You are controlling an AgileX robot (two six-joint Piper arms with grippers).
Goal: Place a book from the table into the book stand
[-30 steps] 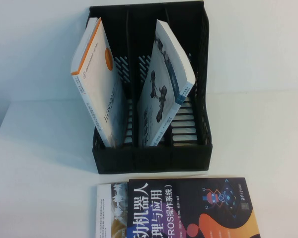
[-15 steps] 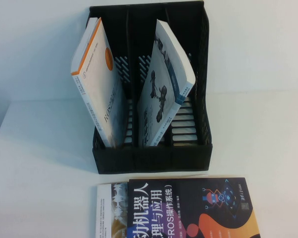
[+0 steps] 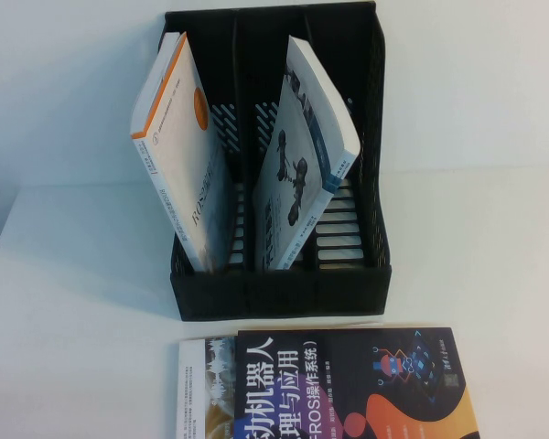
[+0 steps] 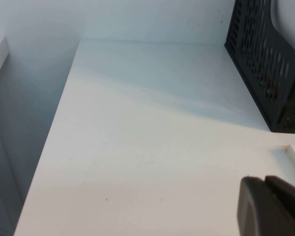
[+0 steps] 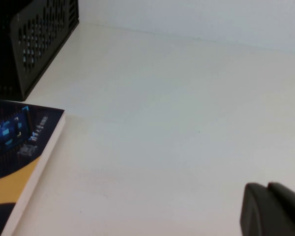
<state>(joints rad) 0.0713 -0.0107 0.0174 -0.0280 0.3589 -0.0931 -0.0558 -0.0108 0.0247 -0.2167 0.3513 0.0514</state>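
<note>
The dark book (image 3: 348,384) with a white Chinese title and orange swirl lies flat on the white table (image 3: 73,274), just in front of the black book stand (image 3: 279,293); its corner shows in the right wrist view (image 5: 19,152). The stand holds a white book with an orange spine edge (image 3: 178,155) in its left compartment and a white book with a grey photo (image 3: 302,165) in the middle; the right compartment is empty. My left gripper (image 4: 265,181) is shut, low over the table left of the stand (image 4: 263,59). My right gripper (image 5: 266,187) is shut, right of the book.
Neither arm shows in the high view. A white wall stands behind the stand. The table's left edge (image 4: 54,132) drops off beside the left gripper. The stand's right side (image 5: 39,44) shows in the right wrist view.
</note>
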